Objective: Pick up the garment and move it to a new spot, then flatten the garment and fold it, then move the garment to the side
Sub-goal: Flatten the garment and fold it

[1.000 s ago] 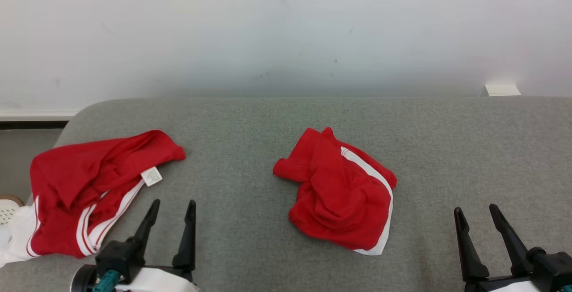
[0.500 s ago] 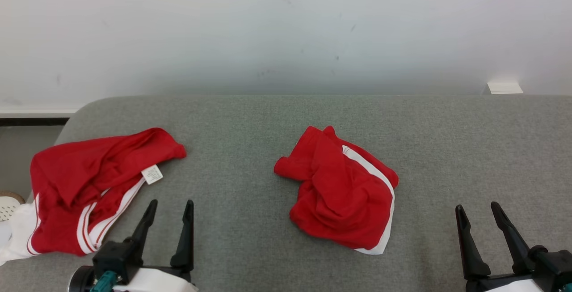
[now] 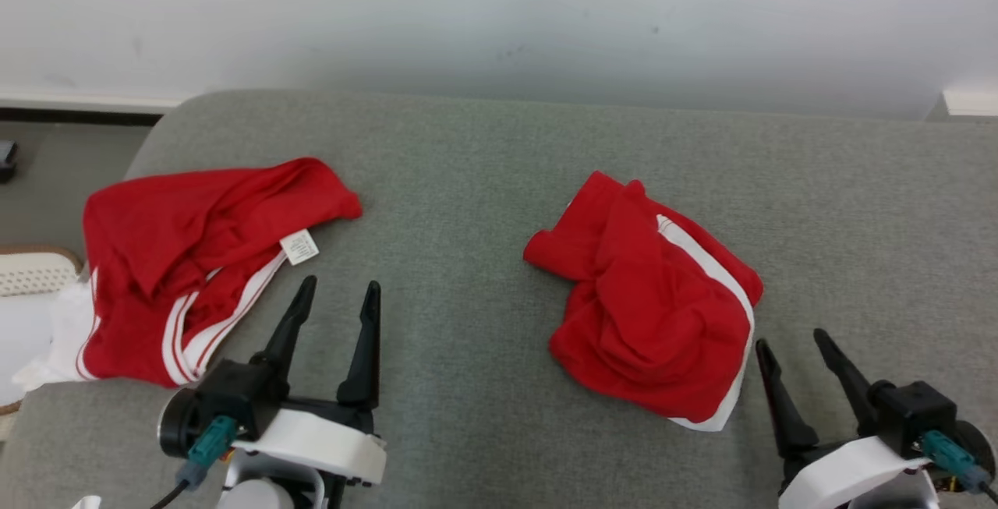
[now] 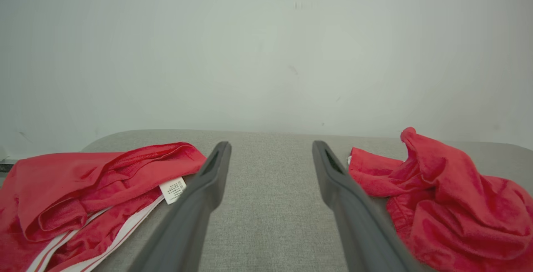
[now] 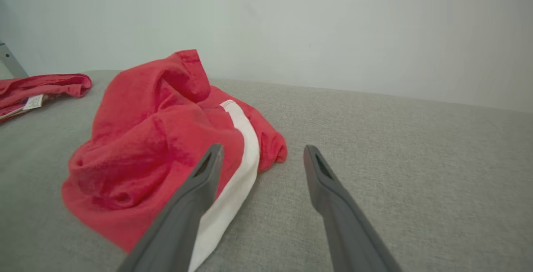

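Observation:
A crumpled red garment (image 3: 647,306) with a white side stripe lies in the middle of the grey cushion (image 3: 483,182). A second red garment (image 3: 187,259), with white stripes and a white tag, lies spread at the cushion's left end. My left gripper (image 3: 341,283) stands open between the two, just right of the tag, holding nothing. My right gripper (image 3: 789,339) is open just right of the crumpled garment's white hem. In the left wrist view the open left gripper (image 4: 271,143) frames bare cushion. In the right wrist view the right gripper (image 5: 263,147) has its left finger over the garment (image 5: 158,138).
A white wall rises behind the cushion. Left of the cushion's rounded end is grey floor with a pale basket-like object (image 3: 31,275). A small white block (image 3: 971,101) sits at the far right by the wall. Bare cushion spreads right of the crumpled garment.
The head camera has tilted down and turned, so the whole picture has shifted. My right gripper now stands closer to the crumpled garment's right edge. Both grippers stay open; the garments lie as before.

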Robot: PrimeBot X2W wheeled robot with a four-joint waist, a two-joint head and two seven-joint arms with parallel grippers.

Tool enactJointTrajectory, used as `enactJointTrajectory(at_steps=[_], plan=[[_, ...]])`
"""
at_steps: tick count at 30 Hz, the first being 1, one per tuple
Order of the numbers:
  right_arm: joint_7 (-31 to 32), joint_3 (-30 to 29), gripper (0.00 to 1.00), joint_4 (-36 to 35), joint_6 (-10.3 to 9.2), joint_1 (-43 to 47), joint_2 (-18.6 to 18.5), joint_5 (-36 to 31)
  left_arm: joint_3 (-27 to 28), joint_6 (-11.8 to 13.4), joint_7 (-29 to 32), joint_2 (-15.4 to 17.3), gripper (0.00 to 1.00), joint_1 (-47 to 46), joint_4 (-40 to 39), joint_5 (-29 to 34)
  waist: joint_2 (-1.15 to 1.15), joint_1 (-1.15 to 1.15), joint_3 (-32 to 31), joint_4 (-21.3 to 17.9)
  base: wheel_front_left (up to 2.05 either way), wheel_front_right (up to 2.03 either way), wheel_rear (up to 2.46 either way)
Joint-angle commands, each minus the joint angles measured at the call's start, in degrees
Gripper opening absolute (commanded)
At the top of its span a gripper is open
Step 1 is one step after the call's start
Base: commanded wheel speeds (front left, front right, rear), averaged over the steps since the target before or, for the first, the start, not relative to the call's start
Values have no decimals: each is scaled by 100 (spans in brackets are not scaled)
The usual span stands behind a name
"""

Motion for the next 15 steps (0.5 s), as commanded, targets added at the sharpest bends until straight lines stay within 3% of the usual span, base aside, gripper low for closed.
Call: enactJointTrajectory(at_steps=[1, 9, 11, 12, 15], plan=[[-5, 37, 100, 86, -12, -59, -31, 30, 5, -25, -21, -11, 100, -63, 22, 43, 0, 0, 177, 175, 0, 0, 0], [57, 519, 100, 1185, -12, -365, 21, 396, -9, -74, -90, -149, 100, -226, 224, 84, 0, 0, 338, 305, 0, 0, 0], [150, 677, 95, 1352, -12, -396, 33, 584, 0, -89, -99, -158, 100, -235, 256, 100, 0, 0, 333, 298, 0, 0, 0], [170, 767, 0, 1389, -11, -396, 31, 662, 5, -95, -103, -160, 100, -239, 269, 103, 0, 0, 327, 292, 0, 0, 0], [173, 1002, 0, 1337, -11, -416, -22, 868, 31, -94, -99, -160, 100, -244, 285, 120, 0, 0, 304, 250, 0, 0, 0]])
